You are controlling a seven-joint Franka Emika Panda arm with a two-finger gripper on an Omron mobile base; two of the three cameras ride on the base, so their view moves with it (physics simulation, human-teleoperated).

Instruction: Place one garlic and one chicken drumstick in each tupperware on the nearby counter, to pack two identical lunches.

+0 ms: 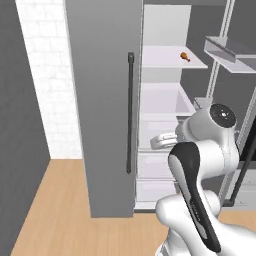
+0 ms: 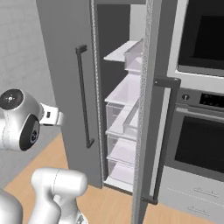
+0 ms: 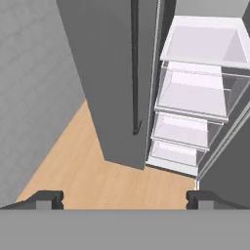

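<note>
One chicken drumstick [image 1: 185,56], small and red-brown with an orange tip, lies on an upper white shelf [image 1: 170,59] inside the open fridge. My gripper [image 3: 124,199] is open with nothing between its fingertips. It hangs in front of the fridge, well below that shelf, and looks down at the lower drawers and the floor. The garlic, the tupperware and the counter are out of view.
The fridge's left grey door [image 1: 102,100] is shut, with a long dark handle [image 1: 130,112]. The right door [image 2: 146,109] stands open, carrying bins [image 1: 227,50]. Clear drawers [image 3: 193,93] fill the lower fridge. A wall oven [image 2: 201,144] stands to the right, above a wooden floor [image 3: 97,176].
</note>
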